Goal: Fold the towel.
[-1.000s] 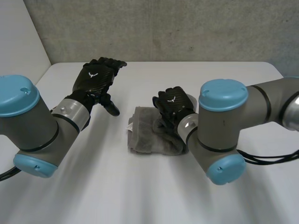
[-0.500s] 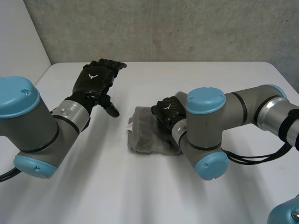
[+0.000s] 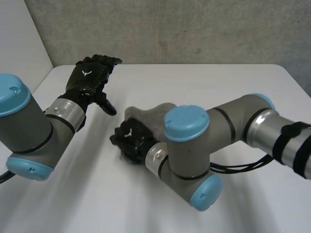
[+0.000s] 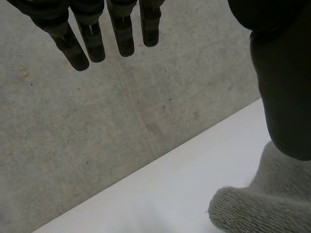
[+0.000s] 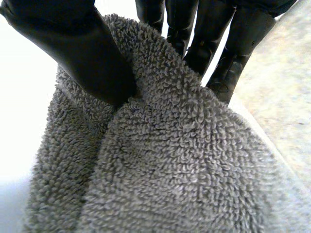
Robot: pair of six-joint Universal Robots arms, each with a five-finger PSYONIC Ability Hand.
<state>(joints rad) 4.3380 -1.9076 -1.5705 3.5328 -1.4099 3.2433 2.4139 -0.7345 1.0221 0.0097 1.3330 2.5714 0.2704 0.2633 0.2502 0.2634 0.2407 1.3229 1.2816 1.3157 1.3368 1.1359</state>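
Grey terry towel (image 5: 170,170) bunched, seemingly doubled, pinched by right hand (image 3: 131,141)

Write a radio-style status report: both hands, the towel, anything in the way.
Right hand shut on grey towel, pinched between thumb and fingers. Left hand open, raised off white table, apart from towel. No obstruction seen.

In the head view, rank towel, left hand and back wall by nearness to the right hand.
1. towel, held in the right hand.
2. left hand, raised at its left.
3. back wall, behind the table.
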